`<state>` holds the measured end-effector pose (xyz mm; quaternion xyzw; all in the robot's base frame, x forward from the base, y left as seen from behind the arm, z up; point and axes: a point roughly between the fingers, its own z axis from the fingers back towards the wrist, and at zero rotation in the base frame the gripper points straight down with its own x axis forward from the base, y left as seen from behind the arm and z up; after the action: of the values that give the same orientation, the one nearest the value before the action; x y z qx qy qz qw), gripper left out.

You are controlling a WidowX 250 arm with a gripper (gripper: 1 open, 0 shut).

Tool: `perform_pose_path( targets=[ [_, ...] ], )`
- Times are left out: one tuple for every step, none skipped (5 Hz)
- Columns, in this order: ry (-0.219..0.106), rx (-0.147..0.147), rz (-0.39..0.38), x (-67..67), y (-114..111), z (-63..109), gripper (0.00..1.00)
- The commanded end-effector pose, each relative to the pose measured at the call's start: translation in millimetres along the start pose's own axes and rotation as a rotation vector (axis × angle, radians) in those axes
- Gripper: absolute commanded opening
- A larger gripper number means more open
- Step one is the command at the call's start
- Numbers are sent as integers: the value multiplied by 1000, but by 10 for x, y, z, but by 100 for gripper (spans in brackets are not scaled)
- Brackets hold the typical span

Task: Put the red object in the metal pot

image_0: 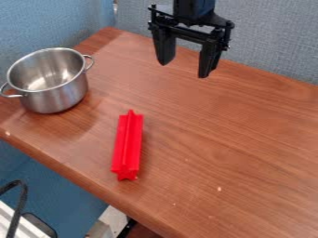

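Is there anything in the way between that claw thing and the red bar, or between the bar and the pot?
Nothing visible. The open gripper hangs above bare table, with the red object lying flat nearer the front edge. Only bare wood lies between it and the metal pot at the left.

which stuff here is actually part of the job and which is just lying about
Part of the job:
- long ridged bright red plastic bar, lying on the table
- small round shiny steel pot, standing empty near the table's left end
- black claw, open, holding nothing

Just there:
- brown wooden table
- black cable at lower left, off the table
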<state>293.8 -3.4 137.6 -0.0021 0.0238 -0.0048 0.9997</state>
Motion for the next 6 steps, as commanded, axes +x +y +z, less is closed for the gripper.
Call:
perform_pose_path(
  targets=[
    [21,1,-29,95,-13,-130,100],
    [32,28,-59,44,-8,-252,100],
    [36,33,-24,-111,74,-215,100],
    [30,42,11,-296,161,-186,100],
    [14,47,139,-402,282,-107,100],
    [3,45,251,-495,388,-91,100]
  ],
)
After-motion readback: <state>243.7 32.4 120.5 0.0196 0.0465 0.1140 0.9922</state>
